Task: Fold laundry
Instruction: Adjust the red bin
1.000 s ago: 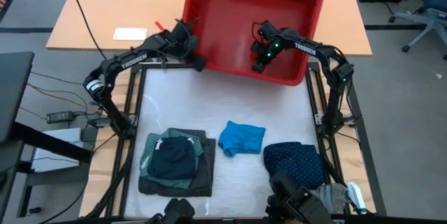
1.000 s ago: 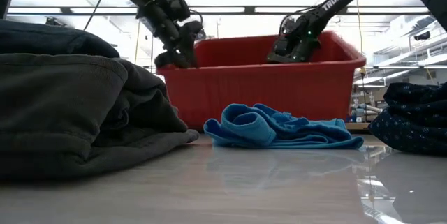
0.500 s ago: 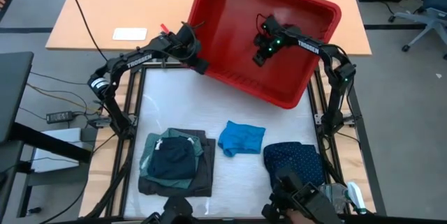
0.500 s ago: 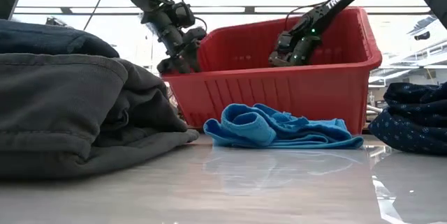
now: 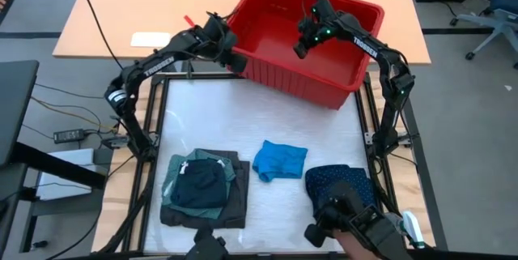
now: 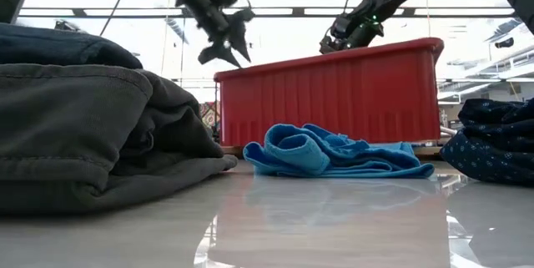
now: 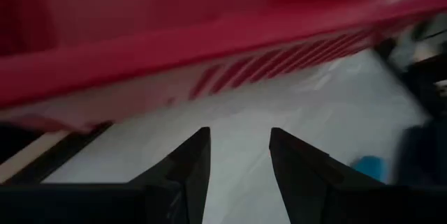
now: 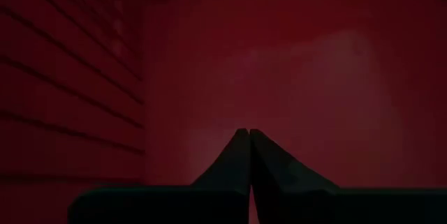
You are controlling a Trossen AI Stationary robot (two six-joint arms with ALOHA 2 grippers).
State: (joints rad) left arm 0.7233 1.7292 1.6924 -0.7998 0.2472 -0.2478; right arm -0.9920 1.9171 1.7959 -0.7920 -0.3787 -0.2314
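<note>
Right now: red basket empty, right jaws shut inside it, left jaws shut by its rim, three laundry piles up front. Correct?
One error: the left gripper is open, not shut; the left wrist view shows a clear gap. The rest holds: red basket empty, right gripper shut inside it.

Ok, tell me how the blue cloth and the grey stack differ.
The blue cloth lies roughly folded, alone mid-table; the grey stack is folded flat, with teal and dark pieces piled on it. The blue cloth is smaller and bright, the stack larger and dull. Both rest on the white table, untouched by either gripper.
</note>
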